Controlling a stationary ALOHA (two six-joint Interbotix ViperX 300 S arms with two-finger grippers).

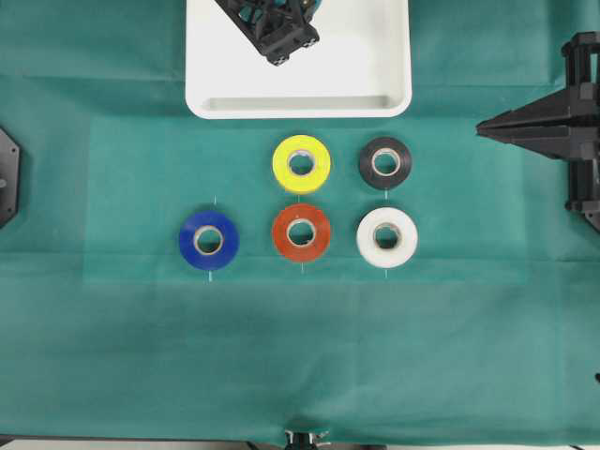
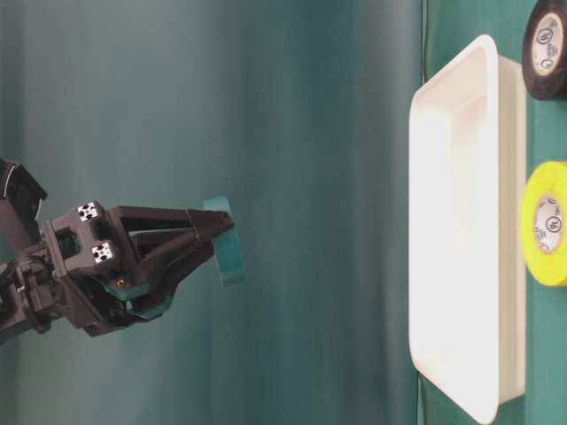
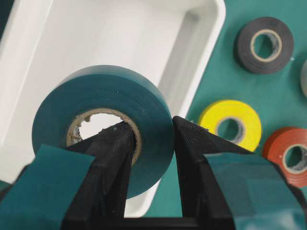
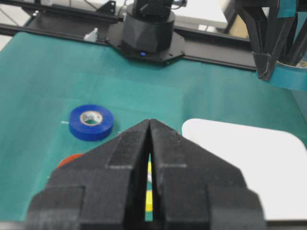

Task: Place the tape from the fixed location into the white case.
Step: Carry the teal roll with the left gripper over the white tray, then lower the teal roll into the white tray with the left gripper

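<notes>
Overhead first: the white case [image 1: 298,98] lies at the top centre of the green cloth [image 1: 112,356], with the left gripper [image 1: 279,42] above its interior; the tape is hidden from this view. Below the case sit five loose rolls: yellow roll [image 1: 301,163] and black roll [image 1: 385,162] in one row, blue roll [image 1: 209,240], red roll [image 1: 301,232] and white roll [image 1: 387,237] in the next, all lying flat and apart from one another. The right gripper [image 1: 483,127] rests at the right edge, well apart from the rolls. Table-level view: the left gripper [image 2: 217,241] holds the tape [image 2: 226,241] in the air, clear of the white case [image 2: 461,257]; yellow roll [image 2: 547,223] and black roll [image 2: 547,49] lie beyond the case. Left wrist view: the jaws are clamped on the tape [image 3: 103,117], one finger through its pale core and one on its outer face, with the white case [image 3: 192,62] beneath; black roll [image 3: 264,44], yellow roll [image 3: 231,123] and red roll [image 3: 288,155] lie beside it. Right wrist view: the right gripper [image 4: 149,125] has its fingers pressed together on nothing; blue roll [image 4: 91,122] and the white case [image 4: 249,167] lie beyond.
</notes>
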